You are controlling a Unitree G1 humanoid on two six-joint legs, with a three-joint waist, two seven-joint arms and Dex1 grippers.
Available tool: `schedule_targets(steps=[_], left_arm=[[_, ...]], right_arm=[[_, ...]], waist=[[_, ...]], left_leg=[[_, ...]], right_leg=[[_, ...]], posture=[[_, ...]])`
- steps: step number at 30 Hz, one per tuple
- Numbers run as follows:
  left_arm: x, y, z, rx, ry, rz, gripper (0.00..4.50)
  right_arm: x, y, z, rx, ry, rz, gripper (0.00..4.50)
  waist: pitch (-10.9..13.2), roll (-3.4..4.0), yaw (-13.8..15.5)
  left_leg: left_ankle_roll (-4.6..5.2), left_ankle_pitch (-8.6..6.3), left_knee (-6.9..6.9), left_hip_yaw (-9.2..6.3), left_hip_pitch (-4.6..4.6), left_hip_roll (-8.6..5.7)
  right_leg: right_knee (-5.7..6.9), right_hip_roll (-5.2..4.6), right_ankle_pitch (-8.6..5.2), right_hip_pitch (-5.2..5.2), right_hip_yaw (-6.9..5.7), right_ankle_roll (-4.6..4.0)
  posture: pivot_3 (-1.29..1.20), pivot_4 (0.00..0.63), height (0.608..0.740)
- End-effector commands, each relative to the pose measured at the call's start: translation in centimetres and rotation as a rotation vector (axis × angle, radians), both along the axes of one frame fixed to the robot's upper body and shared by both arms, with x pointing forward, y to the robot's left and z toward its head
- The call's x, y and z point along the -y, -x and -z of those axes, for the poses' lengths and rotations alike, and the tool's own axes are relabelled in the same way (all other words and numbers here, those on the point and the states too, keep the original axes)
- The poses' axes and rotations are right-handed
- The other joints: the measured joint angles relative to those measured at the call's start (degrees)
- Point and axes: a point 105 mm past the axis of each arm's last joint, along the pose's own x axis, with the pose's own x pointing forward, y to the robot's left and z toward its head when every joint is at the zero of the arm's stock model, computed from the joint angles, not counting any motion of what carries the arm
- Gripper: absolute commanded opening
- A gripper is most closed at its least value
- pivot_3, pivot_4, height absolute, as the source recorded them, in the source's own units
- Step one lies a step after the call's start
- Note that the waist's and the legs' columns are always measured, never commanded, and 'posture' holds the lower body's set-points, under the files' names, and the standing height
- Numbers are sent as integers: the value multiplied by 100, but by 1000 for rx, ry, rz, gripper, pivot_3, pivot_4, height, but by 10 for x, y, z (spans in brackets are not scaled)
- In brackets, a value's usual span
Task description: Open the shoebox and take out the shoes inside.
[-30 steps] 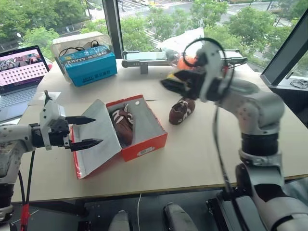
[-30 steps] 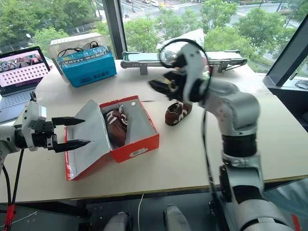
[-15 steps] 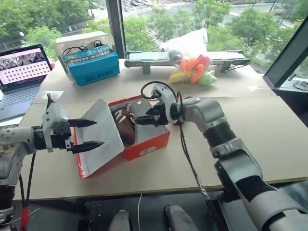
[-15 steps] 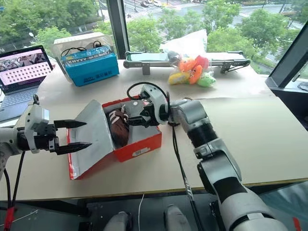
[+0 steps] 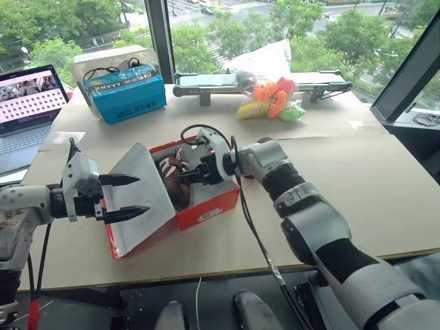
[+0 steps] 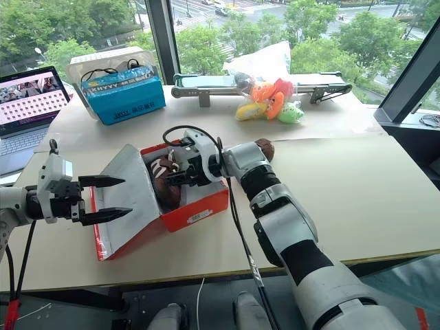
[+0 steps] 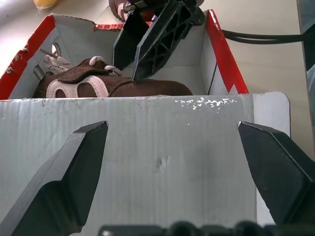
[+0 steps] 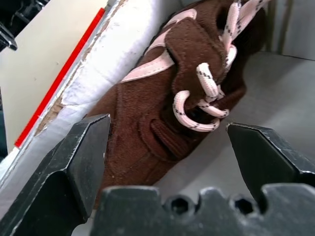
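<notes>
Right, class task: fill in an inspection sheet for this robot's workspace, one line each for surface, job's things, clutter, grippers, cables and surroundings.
Surface: beige table.
Job's things: red shoebox open, lid folded out toward the robot's left; one brown shoe inside; another shoe on the table behind the right arm.
Clutter: blue box, plush toys, laptop.
Grippers: left gripper open, hovering over the lid; right gripper open, inside the box over the shoe.
Cables: black cable along the right arm.
Surroundings: windows, trees outside.
</notes>
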Motion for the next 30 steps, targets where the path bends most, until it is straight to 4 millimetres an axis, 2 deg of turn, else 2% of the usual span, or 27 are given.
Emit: schedule_targets(steps=[1, 7, 11, 16, 19, 30], left_arm=[[1, 3, -13, 51, 1, 7, 4500], [1, 2, -13, 52, -5, 8, 4500], [1, 1, -14, 55, -9, 9, 4500], [1, 0, -15, 58, -12, 9, 4500], [0, -1, -16, 61, -13, 5, 4500], [0, 0, -17, 63, -11, 4, 4500]], right_arm=[[-11, 11, -18, 90, 25, -83, 4465], [-8, 24, -26, 102, 26, -127, 4465], [-7, 33, -15, 120, 86, -150, 4465], [-16, 42, -14, 149, 98, -157, 4465], [-18, 45, -4, 205, 158, -161, 4465], [-6, 22, 0, 384, 277, -36, 4465]], waist=[[0, 0, -5], [0, 1, 5], [0, 0, 11], [0, 0, -8], [0, 0, -4], [0, 0, 6]], left_leg=[[0, 0, 0, -1, 0, 0], [0, 0, 0, -4, -2, -1], [0, 0, -1, -5, -1, -1], [0, 0, -1, -5, -1, -1], [0, 0, -1, -6, -2, -1], [-2, 1, 0, -6, 4, -1]], right_leg=[[1, 0, 0, -1, -1, 0], [0, 0, -1, -1, -2, 2], [0, 0, -2, -1, -3, 3], [4, 1, -2, -4, -3, 3], [3, 1, -3, -5, -3, 4], [5, 0, -17, -2, -3, 30]], posture=[[0, 150, 740], [0, 150, 740], [0, 150, 740], [0, 150, 740], [0, 150, 740], [0, 150, 740]])
